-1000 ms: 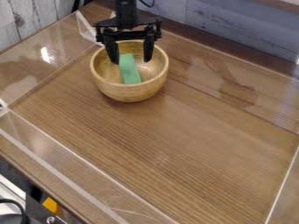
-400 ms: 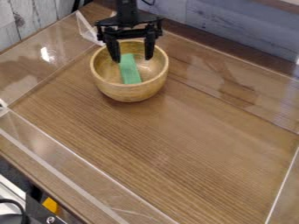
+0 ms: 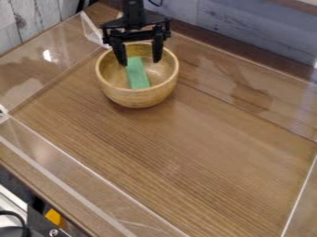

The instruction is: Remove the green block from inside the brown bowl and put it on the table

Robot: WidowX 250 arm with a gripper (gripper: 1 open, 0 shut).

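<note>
While jaws (image 3: 139, 53) gape, block (image 3: 137, 73) rests.

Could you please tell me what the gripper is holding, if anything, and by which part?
Nothing; the gripper is open, and the green block lies in the bowl.

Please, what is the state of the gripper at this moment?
Gripper: open, holding nothing; the green block lies inside the brown bowl.
</note>
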